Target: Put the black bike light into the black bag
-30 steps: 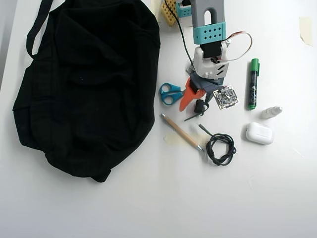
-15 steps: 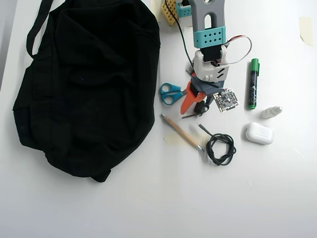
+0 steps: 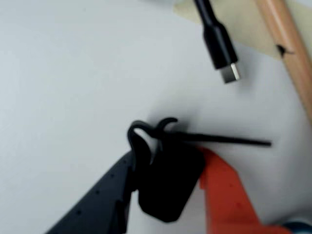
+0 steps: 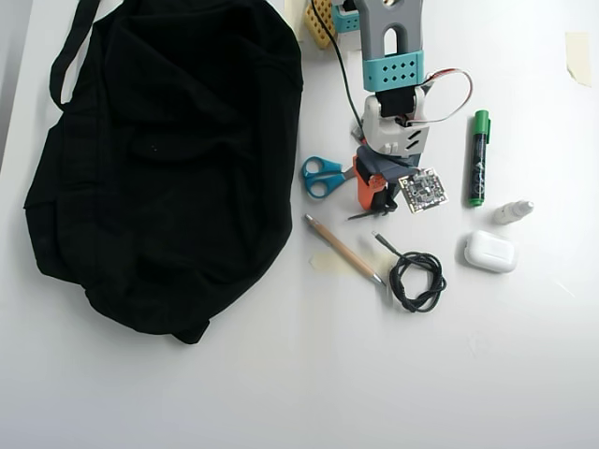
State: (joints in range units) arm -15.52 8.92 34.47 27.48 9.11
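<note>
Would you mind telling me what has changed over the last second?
The gripper has closed its jaws on the bike light, which was lying between them before. The bag, scissors, pencil and cable stayed put.

I find no text, label, brand, number or sign that I can read in either view. The green marker (image 4: pixel 478 157) has dark print along its barrel in the overhead view, but it is far too small for me to make out. The small circuit board (image 4: pixel 424 189) shows only tiny specks, nothing legible. The white case (image 4: pixel 490 252), the small white bottle (image 4: pixel 513 212) and the bag (image 4: pixel 168 159) carry no marking I can see. The wrist view is blurred and shows no writing.
</note>
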